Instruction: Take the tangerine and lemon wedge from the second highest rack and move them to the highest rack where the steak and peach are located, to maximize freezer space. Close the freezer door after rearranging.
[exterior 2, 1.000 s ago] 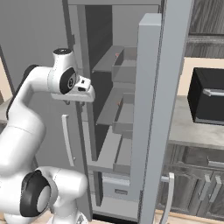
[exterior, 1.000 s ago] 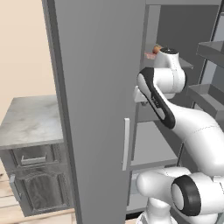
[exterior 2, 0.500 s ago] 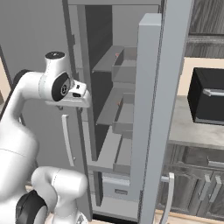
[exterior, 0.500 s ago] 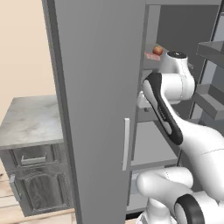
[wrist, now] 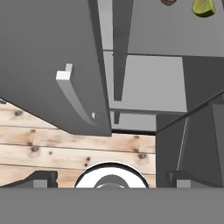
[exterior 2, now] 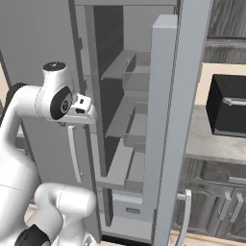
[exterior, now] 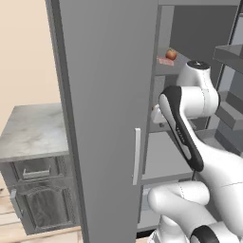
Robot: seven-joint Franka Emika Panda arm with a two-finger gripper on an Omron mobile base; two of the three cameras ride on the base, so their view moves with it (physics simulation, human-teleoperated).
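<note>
Here, an inventory of the open freezer: on the highest rack (exterior: 163, 70), seen from the left base view, sit the peach (exterior: 171, 54) and, just beside it toward the front edge, the flat pinkish steak (exterior: 165, 61). The lemon wedge (wrist: 203, 8) lies at the top edge of the hand view on a pale rack, with a small dark reddish-brown item (wrist: 168, 2) near it (too cropped to name). The gripper (exterior 2: 84, 106) hangs at the front of the compartment, level with the second rack; its fingers (wrist: 41, 178) stand far apart at the two lower corners of the hand view, jaws released and empty. A grey door (exterior: 107, 118) with a pale bar handle (exterior: 136, 156) stands in front of the arm; wooden floor (wrist: 65, 144) shows below.
</note>
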